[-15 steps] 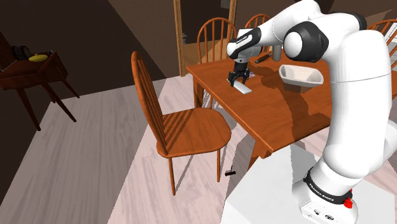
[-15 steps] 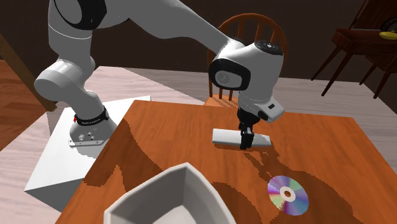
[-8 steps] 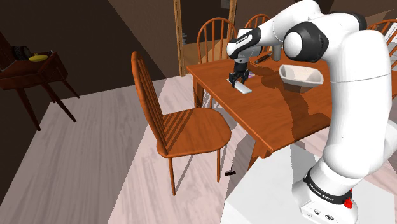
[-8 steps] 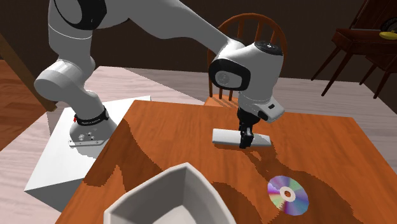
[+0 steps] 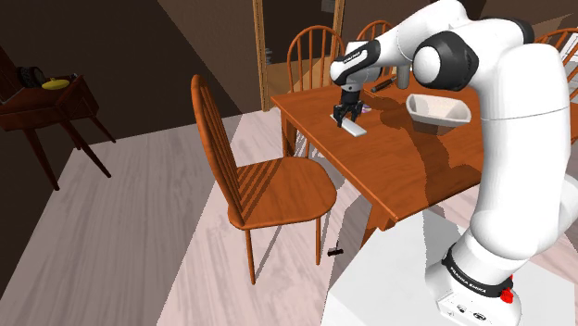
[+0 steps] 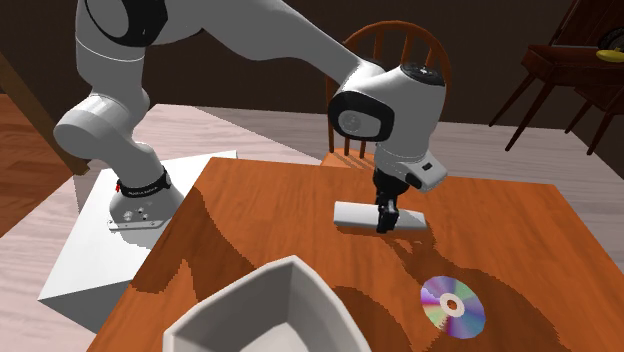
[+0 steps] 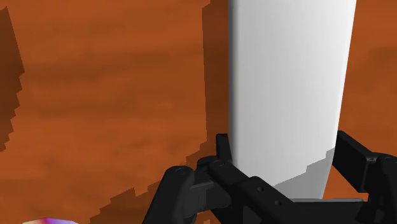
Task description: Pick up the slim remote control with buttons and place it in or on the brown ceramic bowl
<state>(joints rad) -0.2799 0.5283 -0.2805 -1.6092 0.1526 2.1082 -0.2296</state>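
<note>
- White, slim, flat remote control [image 6: 355, 213] lies on the reddish-brown wooden table [image 6: 250, 215], well apart from the pale grey bowl [image 6: 292, 268].
- Black two-finger gripper [image 6: 384, 224] clasps it, one finger against each long side.
- Iridescent disc [image 6: 452, 306] lies nearby.

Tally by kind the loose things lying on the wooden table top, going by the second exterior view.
slim white remote control: 1
shiny rainbow-tinted disc: 1
pale grey angular bowl: 1
Total: 3
</note>
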